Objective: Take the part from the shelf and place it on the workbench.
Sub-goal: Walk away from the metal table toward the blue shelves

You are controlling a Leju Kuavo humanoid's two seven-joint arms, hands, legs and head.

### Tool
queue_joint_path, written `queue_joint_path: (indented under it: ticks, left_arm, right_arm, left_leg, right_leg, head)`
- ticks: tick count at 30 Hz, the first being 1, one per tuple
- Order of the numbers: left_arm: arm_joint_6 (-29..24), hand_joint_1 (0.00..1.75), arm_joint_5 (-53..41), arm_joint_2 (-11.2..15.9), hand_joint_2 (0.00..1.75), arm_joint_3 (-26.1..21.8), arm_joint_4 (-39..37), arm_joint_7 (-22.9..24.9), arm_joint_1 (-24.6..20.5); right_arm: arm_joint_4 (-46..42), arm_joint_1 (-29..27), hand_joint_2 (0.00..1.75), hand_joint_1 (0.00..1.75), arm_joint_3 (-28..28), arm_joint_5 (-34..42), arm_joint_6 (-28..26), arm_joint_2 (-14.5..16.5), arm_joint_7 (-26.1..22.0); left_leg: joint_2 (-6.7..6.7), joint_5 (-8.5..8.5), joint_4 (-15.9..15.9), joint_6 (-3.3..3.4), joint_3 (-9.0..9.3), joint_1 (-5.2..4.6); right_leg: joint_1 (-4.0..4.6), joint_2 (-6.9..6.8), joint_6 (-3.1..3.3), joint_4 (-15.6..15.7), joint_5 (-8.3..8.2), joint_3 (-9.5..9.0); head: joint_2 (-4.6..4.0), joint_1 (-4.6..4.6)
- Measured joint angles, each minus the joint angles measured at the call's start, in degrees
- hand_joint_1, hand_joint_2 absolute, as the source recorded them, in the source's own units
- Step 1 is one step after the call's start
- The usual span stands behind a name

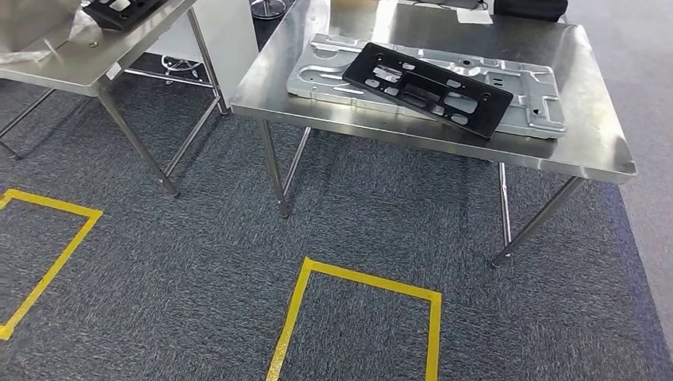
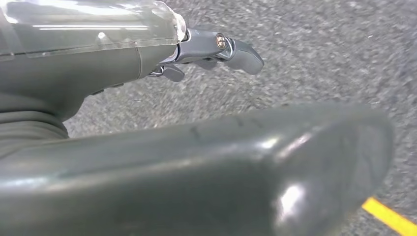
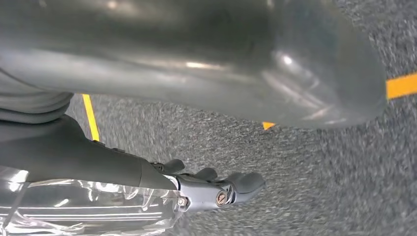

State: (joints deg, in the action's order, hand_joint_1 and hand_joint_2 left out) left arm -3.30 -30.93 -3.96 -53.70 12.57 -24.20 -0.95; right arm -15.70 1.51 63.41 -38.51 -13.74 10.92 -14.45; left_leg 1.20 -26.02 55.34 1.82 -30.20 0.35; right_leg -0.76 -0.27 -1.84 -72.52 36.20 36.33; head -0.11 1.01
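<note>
A long black plastic part (image 1: 427,88) lies at a slant on a silver stamped metal plate (image 1: 538,101), on the steel workbench (image 1: 591,152) ahead of me. A second black part (image 1: 123,9) sits on a steel table (image 1: 75,59) at the far left, cut off by the picture's edge. My left hand (image 2: 162,157) hangs over the grey carpet with its fingers (image 2: 236,49) stretched out and nothing in it. My right hand (image 3: 187,73) hangs the same way, with its fingers (image 3: 231,187) extended and holding nothing.
Yellow tape marks a square (image 1: 359,279) on the carpet in front of the workbench and another (image 1: 59,208) at the left. The thin legs (image 1: 274,171) of both tables stand on the carpet. A gap separates the two tables.
</note>
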Motion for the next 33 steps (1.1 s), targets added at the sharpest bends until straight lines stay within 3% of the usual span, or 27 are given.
queue_joint_path:
  ticks: [2, 4, 6, 8, 10, 12, 14, 15, 16, 17, 19, 21, 23, 25, 27, 29, 30, 31, 33]
  left_arm:
    - [0.1, 0.00, -0.8, -0.1, 0.00, 0.0, 0.0, 0.3, 0.0]
    - [0.1, 0.00, -1.3, -0.1, 0.00, -0.1, 0.0, 0.6, 0.0]
    - [0.1, 0.00, -1.8, -0.1, 0.00, -0.1, 0.0, 0.8, -0.1]
    - [0.1, 0.00, -2.2, -0.1, 0.00, -0.2, 0.1, 1.0, 0.0]
    - [0.1, 0.00, -2.5, -0.1, 0.00, -0.2, 0.1, 1.2, 0.1]
    - [0.1, 0.00, -2.7, -0.2, 0.00, -0.2, 0.1, 1.4, 0.0]
    - [0.0, 0.00, -2.9, -0.3, 0.00, -0.2, 0.1, 1.7, 0.0]
    - [0.0, 0.00, -3.1, -0.3, 0.00, -0.2, 0.1, 1.9, 0.0]
    - [-0.1, 0.00, -3.3, -0.3, 0.00, -0.2, 0.1, 2.1, 0.0]
    - [-0.1, 0.00, -3.4, -0.3, 0.00, -0.3, 0.1, 2.3, 0.1]
    - [-0.3, 0.00, -3.8, -0.3, 0.00, -0.3, 0.1, 2.7, 0.0]
    - [-0.3, 0.00, -4.1, -0.2, 0.00, -0.4, 0.1, 2.9, -0.2]
    - [-0.4, 0.00, -4.4, -0.2, 0.00, -0.4, 0.1, 3.1, 0.0]
    - [-0.4, 0.00, -4.6, -0.2, 0.00, -0.5, 0.1, 3.3, 0.2]
    - [-0.4, 0.00, -4.8, -0.2, 0.00, -0.5, 0.1, 3.4, 0.1]
    - [-0.3, 0.00, -5.0, -0.2, 0.00, -0.6, 0.1, 3.5, -0.1]
    - [-0.2, 0.00, -5.2, -0.2, 0.00, -0.7, 0.1, 3.5, -0.1]
    - [-0.1, 0.00, -5.4, -0.2, 0.00, -0.8, 0.1, 3.5, -0.1]
    - [0.0, 0.00, -5.9, -0.3, 0.00, -1.0, 0.1, 3.6, 0.0]
  right_arm:
    - [0.3, 0.0, 0.00, 0.00, -0.2, -2.0, 0.1, 0.0, -0.1]
    - [0.7, -0.1, 0.00, 0.00, -0.8, -3.8, 0.2, 0.0, -0.1]
    - [1.1, 0.0, 0.00, 0.00, -1.7, -5.4, 0.2, 0.0, 0.2]
    - [1.4, 0.1, 0.00, 0.00, -2.7, -6.5, 0.2, 0.0, 0.8]
    - [1.6, 0.1, 0.00, 0.00, -3.4, -7.0, 0.2, 0.0, 1.4]
    - [1.8, 0.0, 0.00, 0.00, -3.9, -7.2, 0.2, 0.0, 1.9]
    - [2.1, -0.1, 0.00, 0.00, -4.3, -7.3, 0.2, 0.0, 2.6]
    - [2.2, -0.1, 0.00, 0.00, -4.4, -7.4, 0.2, 0.0, 2.9]
    - [2.3, -0.1, 0.00, 0.00, -4.4, -7.6, 0.2, 0.0, 3.4]
    - [2.3, -0.1, 0.00, 0.00, -4.5, -7.7, 0.2, 0.0, 3.8]
    - [2.5, 0.0, 0.00, 0.00, -4.5, -8.0, 0.2, 0.1, 4.7]
    - [2.5, 0.1, 0.00, 0.00, -4.5, -8.1, 0.1, 0.3, 5.2]
    - [2.6, 0.3, 0.00, 0.00, -4.5, -8.2, -0.1, 0.3, 5.6]
    - [2.6, 0.4, 0.00, 0.00, -4.5, -8.2, -0.2, 0.4, 5.7]
    - [2.6, 0.3, 0.00, 0.00, -4.5, -8.3, -0.4, 0.4, 5.8]
    - [2.6, 0.2, 0.00, 0.00, -4.5, -8.3, -0.5, 0.4, 5.8]
    - [2.7, 0.1, 0.00, 0.00, -4.5, -8.3, -0.5, 0.4, 5.8]
    - [2.7, 0.1, 0.00, 0.00, -4.5, -8.4, -0.6, 0.4, 5.9]
    - [2.7, 0.1, 0.00, 0.00, -4.5, -8.7, -0.7, 0.4, 5.8]
  left_leg:
    - [1.26, -0.03, 0.6, -0.36, -0.33, 0.19]
    - [2.33, -0.24, 1.6, -1.03, -0.91, 0.20]
    - [3.15, -0.19, 2.2, -1.84, -1.64, 0.15]
    - [3.92, 0.06, 2.2, -2.59, -2.07, 0.33]
    - [2.76, -1.08, 3.8, -3.09, -2.92, 0.38]
    - [0.54, -4.59, 9.6, -3.35, -5.47, 0.39]
    - [-0.28, -7.46, 16.0, -3.48, -8.16, 0.50]
    - [-0.42, -7.55, 17.0, -3.43, -8.42, 0.49]
    - [-0.63, -6.62, 15.9, -3.25, -7.57, 0.43]
    - [-1.10, -5.05, 13.0, -2.92, -5.76, 0.32]
    - [-3.57, -2.63, 5.6, -1.98, -1.72, -0.27]
    - [-5.09, -2.17, 2.2, -1.34, -0.24, -0.86]
    - [-4.12, -1.87, 1.8, -0.97, -0.30, -0.89]
    - [-3.13, -1.25, 1.2, -0.40, -0.13, -0.54]
    - [-2.16, -0.74, 0.9, 0.10, -0.30, -0.32]
    - [-0.96, -0.54, 1.1, 0.30, -0.74, -0.34]
    - [-0.33, -0.50, 1.2, 0.31, -0.86, -0.35]
    - [0.37, -0.51, 1.3, 0.26, -0.91, -0.34]
    - [1.71, -0.66, 1.7, 0.00, -0.95, -0.25]
  right_leg:
    - [-0.50, 0.61, -0.29, 5.6, -3.74, -3.05]
    - [-0.87, 2.60, -0.31, 12.5, -6.26, -6.39]
    - [-0.80, 3.53, 0.26, 14.6, -6.39, -7.09]
    - [-0.67, 2.53, 1.21, 14.6, -6.71, -6.88]
    - [-0.72, 1.45, 1.97, 14.9, -7.06, -6.79]
    - [-0.55, 0.16, 2.50, 14.9, -7.24, -6.58]
    - [-0.19, -1.22, 2.77, 14.9, -7.27, -6.33]
    - [-0.03, -1.86, 2.78, 14.9, -7.28, -6.26]
    - [0.10, -2.45, 2.79, 14.9, -7.27, -6.23]
    - [0.23, -3.01, 2.79, 14.9, -7.27, -6.29]
    - [0.49, -4.07, 2.65, 14.8, -7.20, -6.41]
    - [0.68, -5.01, 2.17, 14.8, -7.12, -6.47]
    - [0.72, -5.74, 1.52, 14.8, -7.04, -6.65]
    - [0.58, -4.00, 0.88, 13.4, -5.78, -6.26]
    - [0.35, -1.06, 0.49, 7.8, -2.24, -3.68]
    - [0.21, -0.06, 0.30, 0.3, 0.96, -0.02]
    - [0.13, 0.02, 0.21, -1.5, 1.13, 0.95]
    - [0.03, 0.09, 0.15, -1.0, 0.01, 0.80]
    - [-0.28, 1.06, 0.15, 5.7, -4.29, -2.22]
  head:
    - [0.00, -0.01]
    - [0.00, 0.02]
    - [0.00, 0.08]
    - [0.00, 0.09]
    - [0.00, 0.19]
    - [0.00, 0.36]
    - [0.00, 0.42]
    - [0.00, 0.42]
    - [0.00, 0.43]
    - [0.00, 0.43]
    - [0.00, 0.42]
    - [-0.01, 0.39]
    - [-0.01, 0.38]
    - [0.00, 0.32]
    - [0.00, 0.22]
    - [0.00, 0.21]
    - [0.00, 0.22]
    - [0.00, 0.22]
    - [0.00, 0.21]
